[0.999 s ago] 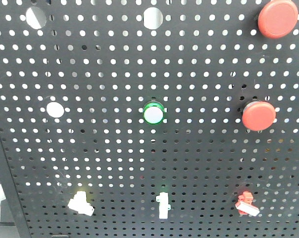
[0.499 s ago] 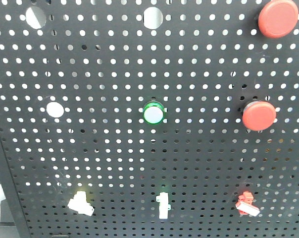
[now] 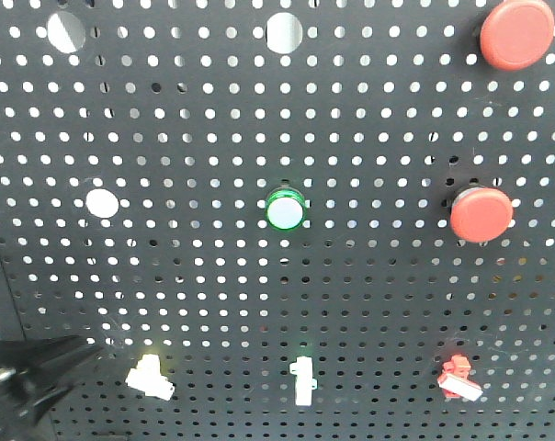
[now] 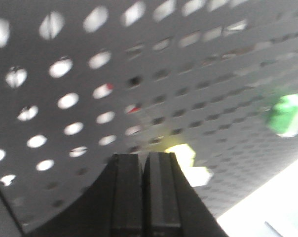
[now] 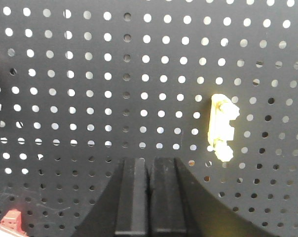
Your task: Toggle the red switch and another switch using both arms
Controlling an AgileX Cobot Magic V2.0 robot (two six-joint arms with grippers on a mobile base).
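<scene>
Left gripper [image 4: 142, 165] has its two dark fingers pressed flat together with only a seam between them, and it holds nothing. In its wrist view the tips sit just below and left of another switch [image 4: 188, 165], the pale yellow-white toggle, which is blurred but close — whether they touch it I cannot tell. In the front view this gripper shows as a dark pointed shape at the lower left of the black pegboard [image 3: 213, 303], its tip near that switch with a gap showing. Right gripper [image 5: 146, 165] is likewise closed on itself and grips nothing — it hangs before bare perforated panel, with the slim white toggle [image 5: 222, 126] up and to the right of its tips, apart from them. The red switch [image 3: 459, 378], its white lever tip slanting down to the right, sits at the right end of the board's bottom row. In the right wrist view only a bit of it shows at the lower left corner, well apart from the fingers. Higher on the board are a green-ringed indicator lamp [image 3: 285, 211] at the middle, a lower red button [image 3: 481, 214] at the right and an upper red button [image 3: 516, 35] at the top right corner.
</scene>
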